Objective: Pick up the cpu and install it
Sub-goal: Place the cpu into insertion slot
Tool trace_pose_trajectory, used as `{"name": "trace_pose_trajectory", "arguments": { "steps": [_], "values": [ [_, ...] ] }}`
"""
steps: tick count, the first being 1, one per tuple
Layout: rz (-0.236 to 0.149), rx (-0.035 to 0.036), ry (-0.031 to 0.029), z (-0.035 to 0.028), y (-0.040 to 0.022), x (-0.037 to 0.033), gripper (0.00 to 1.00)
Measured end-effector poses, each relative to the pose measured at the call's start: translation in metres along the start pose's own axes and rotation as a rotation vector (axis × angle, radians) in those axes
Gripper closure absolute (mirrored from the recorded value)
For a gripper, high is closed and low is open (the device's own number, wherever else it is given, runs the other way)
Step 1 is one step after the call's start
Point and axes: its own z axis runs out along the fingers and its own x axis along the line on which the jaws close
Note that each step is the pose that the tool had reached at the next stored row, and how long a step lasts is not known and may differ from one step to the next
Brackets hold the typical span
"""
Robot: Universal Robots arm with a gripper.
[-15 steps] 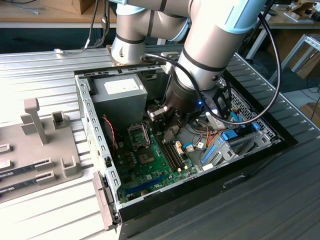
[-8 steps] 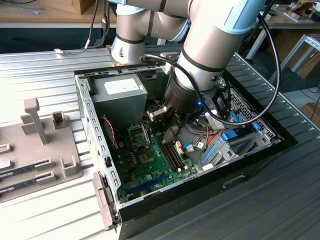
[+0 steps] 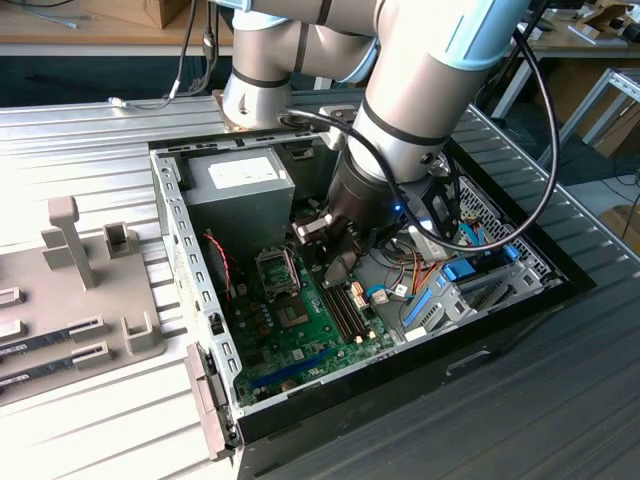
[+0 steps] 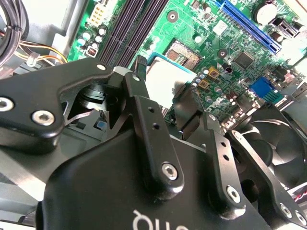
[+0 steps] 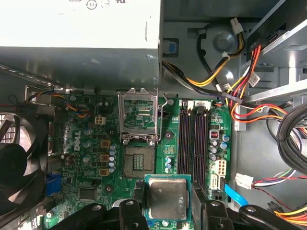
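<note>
While above the motherboard (image 5: pixel 96 158), pincer (image 5: pixel 168 199) tight around cpu (image 5: pixel 167 197).

The cpu (image 5: pixel 167 198) (silver lid, green rim) sits level between the hand's (image 5: pixel 167 201) fingers.

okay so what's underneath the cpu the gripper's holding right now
The cpu sits between the gripper fingers above the green motherboard. The open socket lies just beyond it, with the lifted retention frame past that. The patch of board directly beneath the chip is covered.
</note>
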Motion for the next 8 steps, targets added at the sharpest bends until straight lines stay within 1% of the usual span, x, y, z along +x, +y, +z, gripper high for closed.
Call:
{"name": "trace_pose_trajectory", "arguments": {
  "steps": [8],
  "values": [
    [0.0,0.0,0.0,0.0021,0.0,0.0022,0.53]
  ]
}}
